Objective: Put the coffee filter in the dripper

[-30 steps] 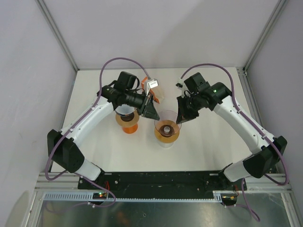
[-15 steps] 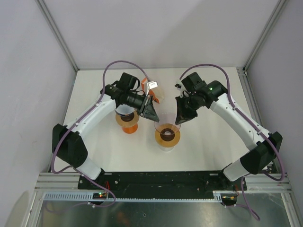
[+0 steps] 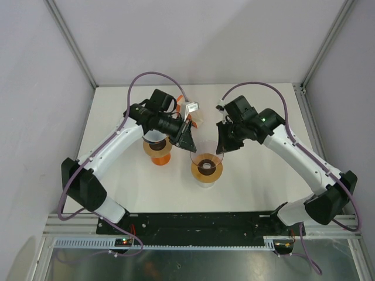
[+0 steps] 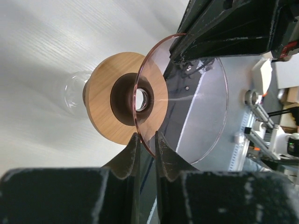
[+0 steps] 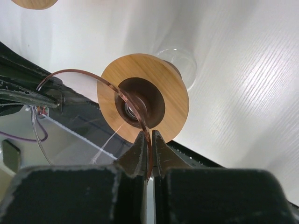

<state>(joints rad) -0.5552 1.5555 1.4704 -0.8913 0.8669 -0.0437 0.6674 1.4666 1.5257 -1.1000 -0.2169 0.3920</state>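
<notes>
The dripper (image 3: 206,167) is a clear cone with an amber rim and a round wooden collar, at mid table. My left gripper (image 3: 191,146) is shut on its rim from the left, my right gripper (image 3: 221,147) from the right. In the left wrist view the thin rim runs between the fingers of the left gripper (image 4: 147,140), with the dripper's collar (image 4: 105,109) beyond. The right gripper (image 5: 149,140) pinches the rim above the dripper's collar (image 5: 175,100). A pale edge of paper, apparently the coffee filter (image 3: 200,119), peeks out behind the left wrist, mostly hidden.
A second orange and wooden dripper-like stand (image 3: 157,151) sits under the left forearm, just left of the held dripper. An orange holder (image 3: 179,100) lies behind the left wrist. Grey walls and frame posts close in the white table (image 3: 258,181) on three sides.
Both wrists have shifted slightly with the dripper between them, and the right elbow has swung outward. Both grips on the rim are unchanged.
</notes>
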